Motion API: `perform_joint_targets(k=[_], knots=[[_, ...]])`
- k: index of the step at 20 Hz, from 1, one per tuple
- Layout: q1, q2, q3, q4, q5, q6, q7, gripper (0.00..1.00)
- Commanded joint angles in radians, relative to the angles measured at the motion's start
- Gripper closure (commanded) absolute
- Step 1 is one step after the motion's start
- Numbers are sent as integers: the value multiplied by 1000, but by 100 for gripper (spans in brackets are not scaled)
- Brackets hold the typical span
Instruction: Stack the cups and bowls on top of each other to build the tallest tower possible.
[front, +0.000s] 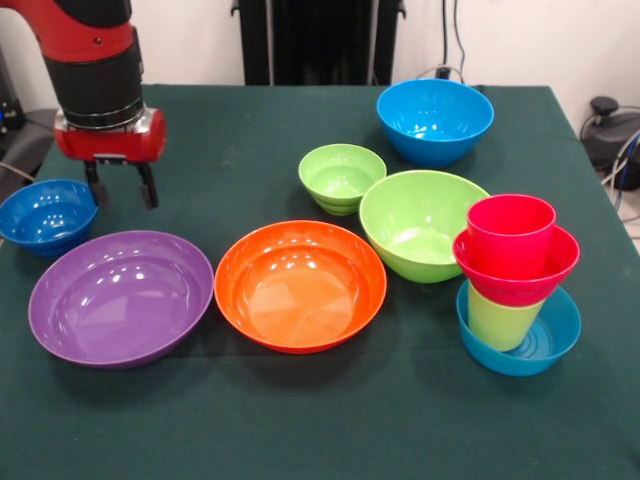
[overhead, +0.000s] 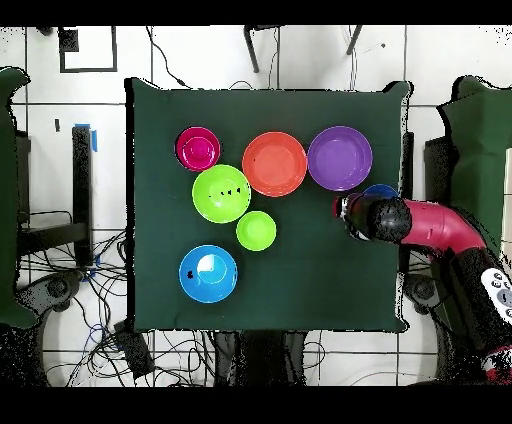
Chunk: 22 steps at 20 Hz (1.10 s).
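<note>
The tower stands at the front right of the front view. A teal-blue bowl (front: 562, 328) holds an upright lime-green tumbler (front: 500, 320). A small red bowl (front: 515, 285) sits on the tumbler, and a red tumbler (front: 510, 235) stands in that bowl. From overhead the tower (overhead: 197, 148) shows as a red disc. A small dark-blue bowl (front: 45, 215) sits at the left edge, and its rim (overhead: 380, 189) peeks out beside the arm in the overhead view. My gripper (front: 122, 192) is open and empty. It hangs just right of the dark-blue bowl, above the cloth.
A purple bowl (front: 120, 295) and an orange bowl (front: 300, 285) sit side by side at the front. A large lime-green bowl (front: 420, 225), a small ribbed lime-green bowl (front: 341, 178) and a large blue bowl (front: 435, 120) lie behind. The green table's edge (front: 600, 170) runs along the right.
</note>
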Motion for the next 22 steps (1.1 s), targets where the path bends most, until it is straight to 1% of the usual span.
perform_joint_targets(k=[1,6,9,13,18,22], knots=[[12,-22,66,66,-42,95,-254,0],[9,-38,67,66,-40,120,-254,0],[-5,-41,64,73,-50,102,-245,0],[-30,-35,56,89,-77,46,-234,0],[-63,-23,59,87,-107,21,-267,0],[-57,-30,40,89,-143,-18,-233,0]])
